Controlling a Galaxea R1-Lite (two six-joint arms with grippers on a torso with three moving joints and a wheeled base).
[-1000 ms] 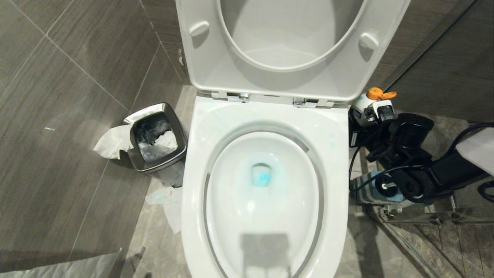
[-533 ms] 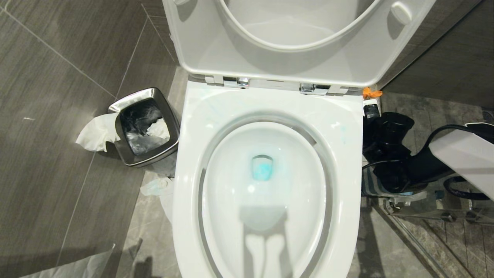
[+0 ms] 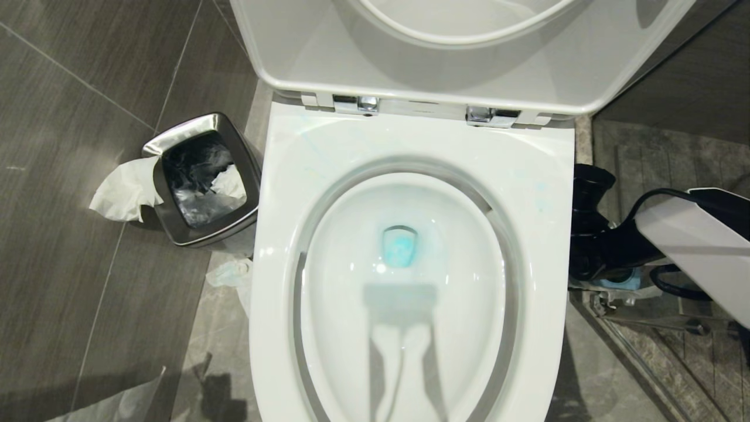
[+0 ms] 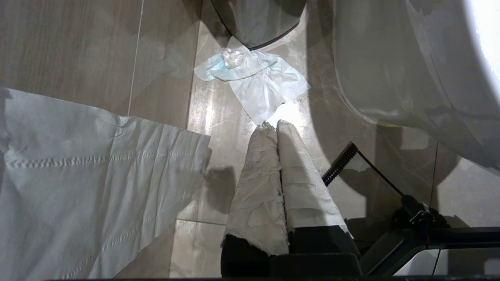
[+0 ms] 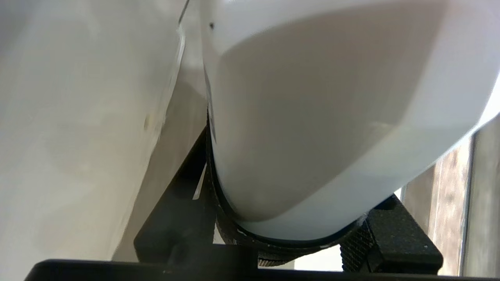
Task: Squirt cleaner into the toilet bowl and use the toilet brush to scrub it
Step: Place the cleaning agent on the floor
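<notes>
- The toilet bowl sat dead centre under the head camera, its seat and lid tipped up against the wall and chrome hinges showing at the back.
- Down in the drain, the cleaner tinted the water turquoise, and faint blue streaks marked the white rim.
- On the robot's right, the right arm reached low beside the bowl, over a blue-and-grey ribbed holder on the floor.
- The right hand had its black fingers clamped around a rounded white body that filled the wrist view; what it was, I couldn't tell.
- The toilet brush's handle and bristles weren't to be seen.
- The left hand hung low by the bowl's outer wall, its wrapped fingers pressed together on nothing.
- On the robot's left stood a steel waste bin, tissue spilling over its edge.
- A blue-stained sheet lay on the floor between bin and bowl.
</notes>
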